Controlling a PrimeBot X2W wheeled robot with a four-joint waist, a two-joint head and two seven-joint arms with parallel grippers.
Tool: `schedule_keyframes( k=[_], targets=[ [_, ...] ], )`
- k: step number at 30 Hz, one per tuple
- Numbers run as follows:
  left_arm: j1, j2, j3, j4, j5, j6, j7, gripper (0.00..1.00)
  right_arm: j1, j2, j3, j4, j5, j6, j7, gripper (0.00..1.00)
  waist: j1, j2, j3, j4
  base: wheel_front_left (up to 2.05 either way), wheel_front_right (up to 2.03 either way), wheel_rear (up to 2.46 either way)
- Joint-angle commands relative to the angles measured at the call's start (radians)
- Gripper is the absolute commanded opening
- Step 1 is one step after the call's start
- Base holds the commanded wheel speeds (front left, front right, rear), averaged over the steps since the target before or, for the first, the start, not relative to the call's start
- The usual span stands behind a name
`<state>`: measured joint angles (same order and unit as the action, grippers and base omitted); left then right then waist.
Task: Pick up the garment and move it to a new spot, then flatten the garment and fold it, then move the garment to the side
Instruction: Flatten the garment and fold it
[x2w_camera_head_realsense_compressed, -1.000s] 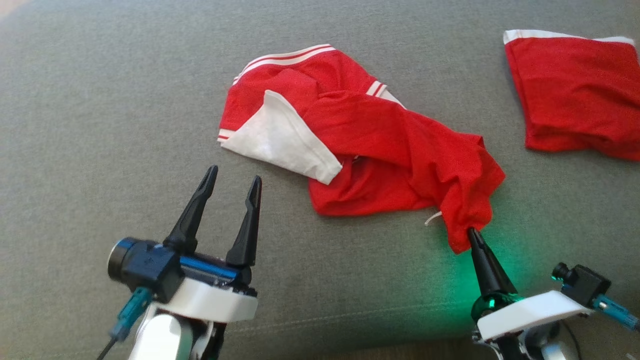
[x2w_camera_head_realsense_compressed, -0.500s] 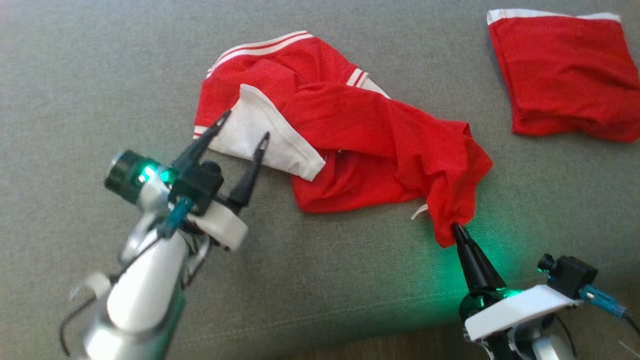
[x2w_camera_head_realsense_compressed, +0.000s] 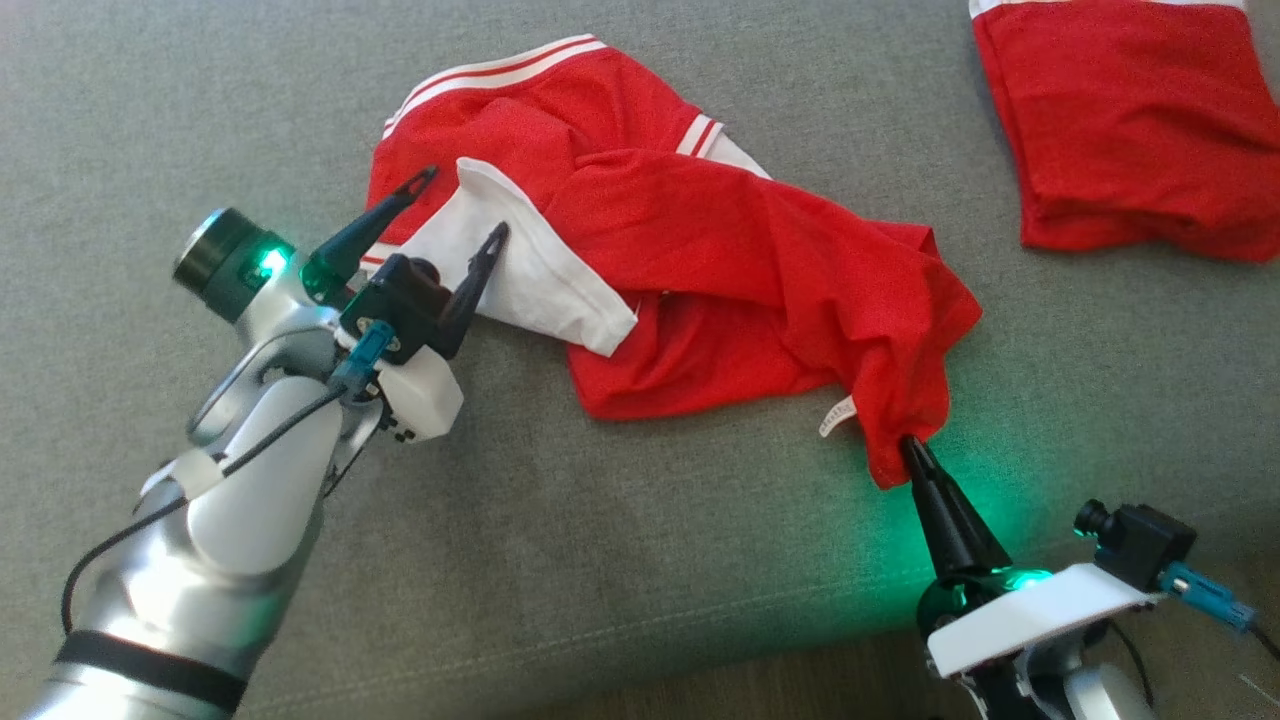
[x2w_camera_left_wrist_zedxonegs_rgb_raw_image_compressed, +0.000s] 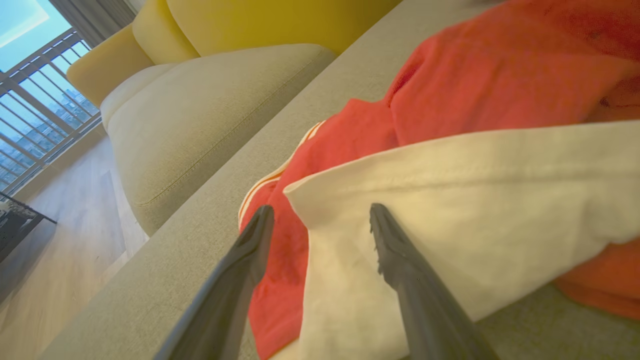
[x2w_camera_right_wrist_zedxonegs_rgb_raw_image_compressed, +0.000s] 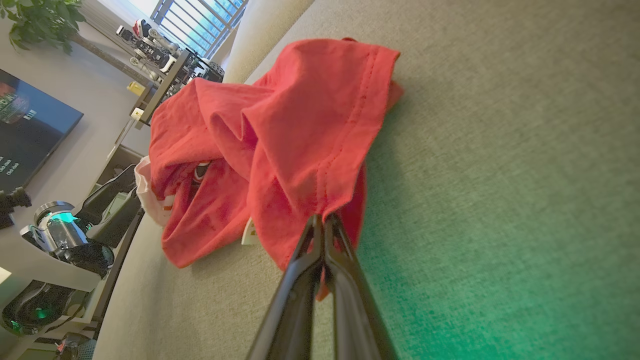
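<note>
Limp, light garment (x2w_camera_head_realsense_compressed: 760, 270) (it will sag): your right end effector (x2w_camera_head_realsense_compressed: 908, 447) pinches its lower-right corner; left end effector (x2w_camera_head_realsense_compressed: 465, 201), spread, should take the white flap (x2w_camera_head_realsense_compressed: 530, 270), centre-left.

Colours and patterns: sofa-top textiles

Crumpled red jersey garment (x2w_camera_head_realsense_compressed: 760, 270): red body, plain white sleeve panel, paired white stripes along the hems. Folded red cloth piece (x2w_camera_head_realsense_compressed: 1130, 130): solid red, white top edge. Woven grey sofa seat (x2w_camera_head_realsense_compressed: 640, 580): flecked grey, one green patch of light. Plump yellow back cushion (x2w_camera_left_wrist_zedxonegs_rgb_raw_image_compressed: 250, 20): plain yellow.
</note>
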<state>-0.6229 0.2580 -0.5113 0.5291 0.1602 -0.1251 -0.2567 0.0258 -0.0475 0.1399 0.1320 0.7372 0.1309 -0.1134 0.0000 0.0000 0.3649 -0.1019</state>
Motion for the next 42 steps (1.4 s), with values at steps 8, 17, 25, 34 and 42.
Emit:
schedule_keyframes(
  k=[8,17,25,34,42],
  targets=[
    [-0.119,0.070,-0.030,0.012,-0.012,-0.005,-0.005,1.00,-0.027,-0.003,0.034,-0.037,-0.020,0.000,-0.005,0.00,0.0000,0.0000,0.030,-0.003,0.00,0.00,0.00],
    [-0.167,0.088,-0.101,0.020,-0.028,-0.005,-0.005,0.79,-0.036,-0.003,0.038,-0.032,-0.020,0.000,-0.019,0.00,0.0000,0.0000,0.048,-0.012,0.00,0.00,0.00],
    [-0.168,0.106,-0.143,-0.011,-0.060,-0.004,-0.005,0.00,-0.037,-0.003,0.036,-0.018,-0.017,0.000,-0.037,0.00,0.0000,0.0000,0.032,-0.010,0.00,0.00,0.00],
    [-0.044,0.195,-0.049,-0.302,-0.189,0.051,-0.005,0.00,-0.086,-0.040,0.011,-0.125,-0.094,0.000,-0.020,0.00,0.0000,0.0000,-0.046,-0.009,0.00,0.00,0.00],
    [0.056,0.290,0.116,-0.561,-0.352,0.030,-0.005,0.00,-0.272,-0.043,-0.166,-0.268,-0.198,0.000,0.130,0.00,0.0000,0.0000,-0.142,0.041,0.00,0.00,0.00]
  ],
)
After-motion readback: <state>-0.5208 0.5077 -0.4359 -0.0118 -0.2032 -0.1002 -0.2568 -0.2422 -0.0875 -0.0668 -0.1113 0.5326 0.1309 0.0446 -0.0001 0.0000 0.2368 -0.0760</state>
